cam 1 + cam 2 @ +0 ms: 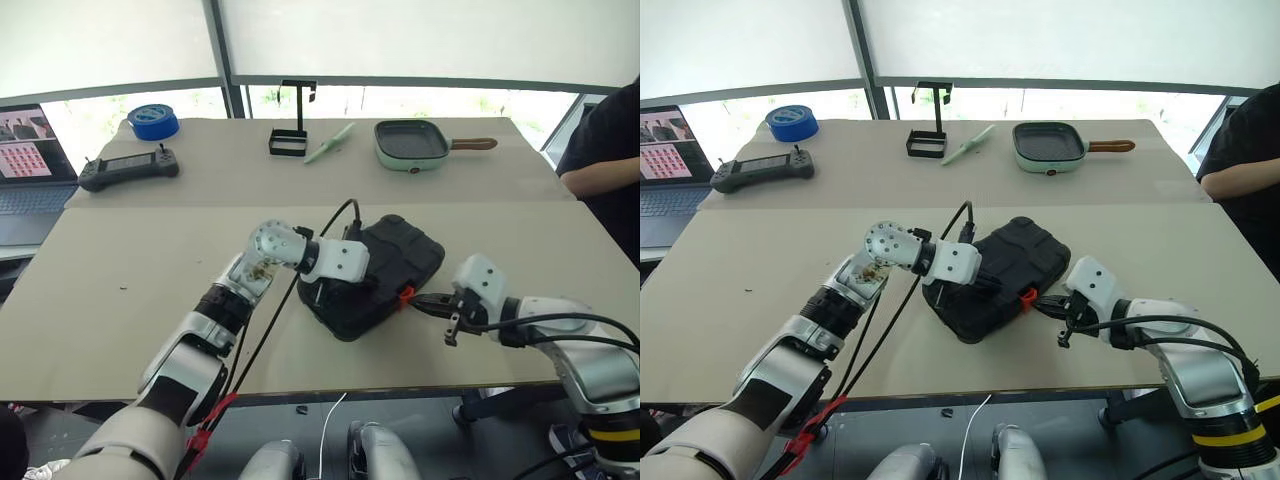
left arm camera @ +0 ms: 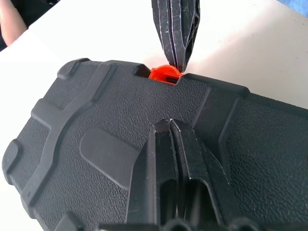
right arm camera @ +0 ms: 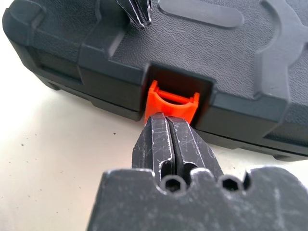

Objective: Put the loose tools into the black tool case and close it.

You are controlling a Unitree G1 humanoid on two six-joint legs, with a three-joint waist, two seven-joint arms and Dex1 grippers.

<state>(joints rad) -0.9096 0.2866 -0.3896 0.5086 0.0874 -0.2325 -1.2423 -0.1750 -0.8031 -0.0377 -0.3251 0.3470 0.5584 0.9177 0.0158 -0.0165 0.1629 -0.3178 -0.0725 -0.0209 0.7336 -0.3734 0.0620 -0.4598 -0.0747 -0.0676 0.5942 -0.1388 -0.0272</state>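
The black tool case [image 1: 405, 250] lies closed, at an angle, on the near table. Its small orange latch [image 1: 405, 295] faces my right side. My left gripper [image 2: 169, 126] is shut, and its tips rest on the textured lid a little behind the latch [image 2: 163, 74]. My right gripper [image 3: 166, 120] is shut too. Its tips touch the lower edge of the orange latch [image 3: 171, 103] from the table side. In the head views it [image 1: 417, 301] reaches in level from the right. The loose tools are out of view.
On the far table are a black controller [image 1: 128, 168], a blue tape roll [image 1: 153, 121], a black stand [image 1: 293, 130], a pale green stick [image 1: 330, 143] and a green pan [image 1: 412, 143]. A laptop [image 1: 30, 150] sits at the left. A person's arm [image 1: 605, 175] is at the right edge.
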